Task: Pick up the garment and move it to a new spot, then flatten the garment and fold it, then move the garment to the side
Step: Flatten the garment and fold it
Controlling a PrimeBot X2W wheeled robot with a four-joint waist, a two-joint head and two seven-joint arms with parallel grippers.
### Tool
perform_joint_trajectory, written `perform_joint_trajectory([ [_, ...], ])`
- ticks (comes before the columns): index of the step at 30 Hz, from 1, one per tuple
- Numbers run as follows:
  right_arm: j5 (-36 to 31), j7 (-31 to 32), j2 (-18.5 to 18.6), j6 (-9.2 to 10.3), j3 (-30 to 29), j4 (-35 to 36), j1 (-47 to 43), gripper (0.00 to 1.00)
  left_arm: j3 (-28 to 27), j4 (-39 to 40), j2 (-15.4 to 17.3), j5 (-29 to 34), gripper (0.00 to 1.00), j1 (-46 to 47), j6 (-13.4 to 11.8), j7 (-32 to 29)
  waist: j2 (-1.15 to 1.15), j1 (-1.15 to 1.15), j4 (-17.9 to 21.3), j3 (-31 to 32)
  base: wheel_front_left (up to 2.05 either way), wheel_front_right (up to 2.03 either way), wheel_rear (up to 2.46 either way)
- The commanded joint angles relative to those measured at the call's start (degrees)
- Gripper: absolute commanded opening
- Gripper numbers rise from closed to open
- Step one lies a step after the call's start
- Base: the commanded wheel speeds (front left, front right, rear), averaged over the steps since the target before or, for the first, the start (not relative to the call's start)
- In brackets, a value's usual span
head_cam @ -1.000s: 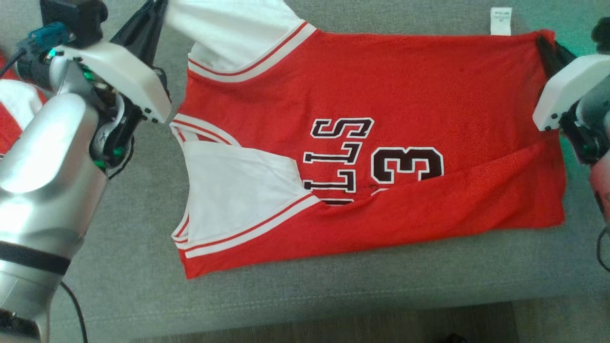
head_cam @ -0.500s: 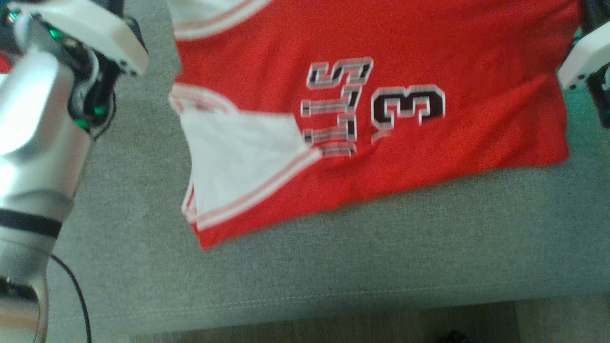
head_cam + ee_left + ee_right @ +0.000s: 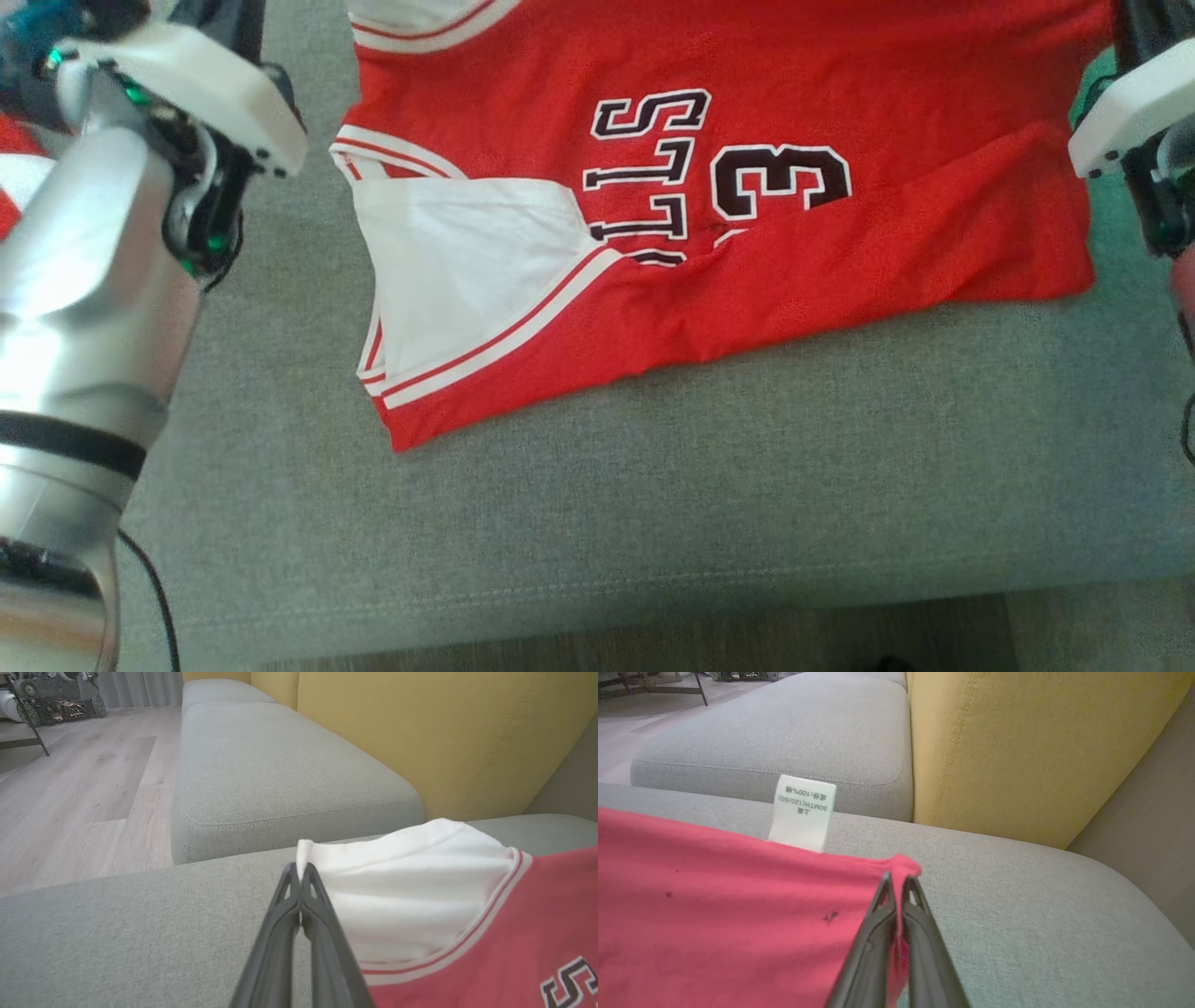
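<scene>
Drawn farther back across the seat since a second ago: the garment (image 3: 840,252), near hem now well away from the front edge, both wrists carried toward the far side with it. Largest here, a grey sofa cushion (image 3: 653,523), backed by a yellow backrest (image 3: 444,732), with a pale wooden floor (image 3: 84,788) beyond to the left. Spread over the far half of that cushion, the red garment, lying sideways with neck and white sleeve (image 3: 406,896) to the left and hem to the right. Along its near side, a strip of red folded up over the lower part of the black lettering (image 3: 653,168). At the near left, the silver left arm (image 3: 84,308), reaching toward the far left corner of the cloth. At the far right, the white wrist casing of the right arm (image 3: 1134,107). Pinched tight on the tip of the white sleeve, the left gripper (image 3: 299,872), fingers pressed together with the fabric caught between them. Clamped the same way on the far right red corner, the right gripper (image 3: 896,882), a fold of red showing between its fingers. Smallest, a white care label (image 3: 803,812), poking out from the far edge just left of that grip and standing upright.
</scene>
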State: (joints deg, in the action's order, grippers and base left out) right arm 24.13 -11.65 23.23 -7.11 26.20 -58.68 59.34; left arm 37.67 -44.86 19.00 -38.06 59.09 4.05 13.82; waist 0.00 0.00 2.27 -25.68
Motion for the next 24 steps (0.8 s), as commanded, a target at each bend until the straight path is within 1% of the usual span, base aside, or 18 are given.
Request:
perform_joint_trajectory([
  [1, 0.9, -0.9, 1.1, -0.37, 0.9, 1.4, -1.5, 0.00, -1.8, 1.3, 3.1, 0.7, 0.00, 0.9, 0.2, 0.8, 0.00, 0.00, 0.0, 0.4, 0.00, 0.00, 0.00],
  [8, 5.2, -1.7, 2.8, -0.37, 4.0, 3.4, -5.3, 0.00, -1.4, 4.5, 5.2, 1.5, 0.00, -3.5, 0.6, 1.1, 0.00, 0.00, 0.0, 3.2, 0.00, 0.00, 0.00],
  [13, 9.2, 0.0, 4.5, -0.37, 7.6, 5.4, -8.7, 0.00, -1.0, 8.1, 7.0, 1.2, 0.00, -7.7, 0.5, 0.7, 0.00, 0.00, -0.2, 5.9, 0.00, 0.00, 0.00],
  [16, 11.6, 1.3, 5.8, -0.37, 9.4, 6.4, -10.3, 0.00, -0.1, 11.6, 8.5, 0.5, 0.00, -11.1, 0.8, -1.2, 0.00, 0.00, -0.3, 7.3, 0.00, 0.00, 0.00],
  [20, 14.0, 3.3, 8.2, -0.37, 12.2, 7.5, -12.5, 0.00, 1.5, 18.1, 11.4, 0.0, 0.00, -16.2, 0.7, -4.8, 0.00, 0.00, -0.8, 9.1, 0.00, 0.00, 0.00],
  [24, 16.6, 5.3, 10.5, -0.37, 15.1, 8.9, -15.1, 0.00, 2.8, 25.5, 14.6, -1.0, 0.00, -21.7, -0.2, -9.0, 0.00, 0.00, -1.5, 10.9, 0.00, 0.00, 0.00],
])
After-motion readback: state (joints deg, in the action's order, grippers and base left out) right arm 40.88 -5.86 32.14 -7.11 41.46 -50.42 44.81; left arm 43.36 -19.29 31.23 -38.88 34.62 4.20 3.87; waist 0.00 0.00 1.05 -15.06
